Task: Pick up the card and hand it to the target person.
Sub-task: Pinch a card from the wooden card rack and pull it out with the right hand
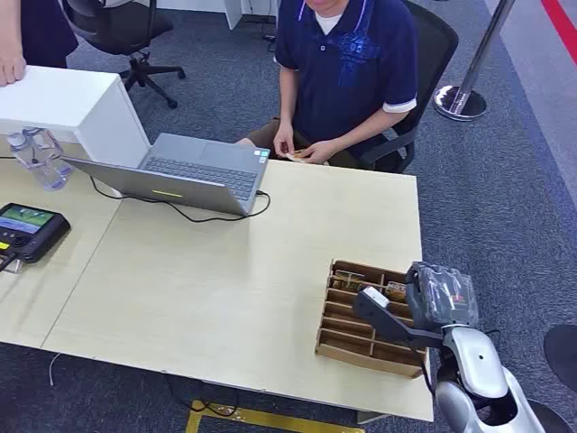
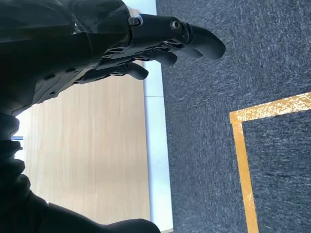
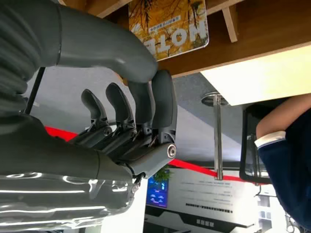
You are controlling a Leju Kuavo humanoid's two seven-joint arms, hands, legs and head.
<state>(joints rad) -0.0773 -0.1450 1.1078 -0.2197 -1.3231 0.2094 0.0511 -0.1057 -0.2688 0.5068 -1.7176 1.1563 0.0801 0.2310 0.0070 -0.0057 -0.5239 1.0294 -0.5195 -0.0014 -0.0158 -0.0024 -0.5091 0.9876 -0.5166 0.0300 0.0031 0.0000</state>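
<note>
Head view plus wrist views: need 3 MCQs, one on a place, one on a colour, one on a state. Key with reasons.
1. Where does the wooden tray sit on the table?
A. beside the laptop
B. at the near right corner
C. at the far left edge

2. What colour is the seated person's shirt?
A. dark blue
B. red
C. white

3. What state is the laptop in?
A. closed flat
B. lid open
C. standing on its side

Answers:
1 B: the tray lies at the table's near right corner, by the right hand.
2 A: the polo shirt is dark blue with white sleeve trim.
3 B: the keyboard faces up and the lid is folded back towards the camera.
</note>
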